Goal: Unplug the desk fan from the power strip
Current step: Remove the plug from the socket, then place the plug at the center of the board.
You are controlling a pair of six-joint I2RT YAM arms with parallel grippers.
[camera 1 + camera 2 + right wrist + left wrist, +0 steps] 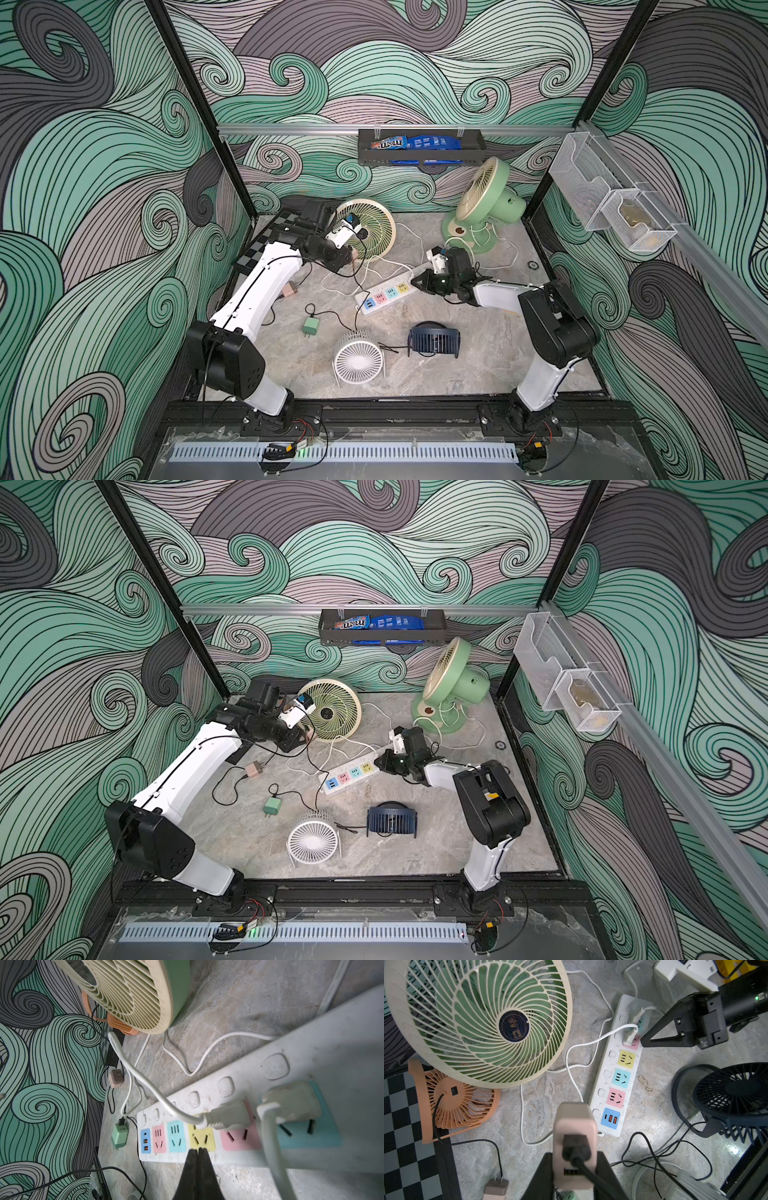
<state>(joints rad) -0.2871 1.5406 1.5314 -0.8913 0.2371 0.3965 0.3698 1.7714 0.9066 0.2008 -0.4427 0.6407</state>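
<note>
The power strip (384,297) (348,776) lies mid-table. My left gripper (575,1167) (353,255) hangs above the table to its left, shut on a pale pink adapter (574,1126) with a black cable plugged into it. That cable drops toward the small white fan (358,359) and the navy fan (434,340); I cannot tell which it feeds. The strip's blue USB face (610,1119) is empty. My right gripper (198,1150) (414,283) is shut and empty, its tips on the strip's edge by the yellow socket (201,1137). Two white plugs (230,1114) sit in the strip's far sockets.
A big cream-and-green fan (368,226) lies tilted at the back left with an orange fan (452,1101) beside it. A green fan (484,199) stands at the back right. A green adapter (309,326), another pink adapter (289,289) and loose cords lie around the strip.
</note>
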